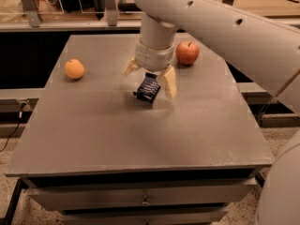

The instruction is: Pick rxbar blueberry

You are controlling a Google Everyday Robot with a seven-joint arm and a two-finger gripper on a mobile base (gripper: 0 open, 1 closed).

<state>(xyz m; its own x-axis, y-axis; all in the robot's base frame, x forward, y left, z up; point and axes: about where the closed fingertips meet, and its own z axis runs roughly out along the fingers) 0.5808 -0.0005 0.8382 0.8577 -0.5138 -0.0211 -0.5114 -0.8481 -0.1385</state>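
The rxbar blueberry (148, 87) is a dark navy wrapper with pale lettering lines. It lies at a slant near the middle of the grey table (140, 139). My gripper (151, 80) hangs straight above it on the white arm, with its two pale fingers spread to either side of the bar's upper end. One finger (169, 82) stands to the bar's right and the other (130, 67) to its upper left. The gripper is open and holds nothing.
A red apple (187, 53) sits on the table just right of the gripper. A round orange fruit (74, 69) sits at the left. A railing with posts (110, 6) runs behind the table. The arm's large white link (234, 36) crosses the upper right.
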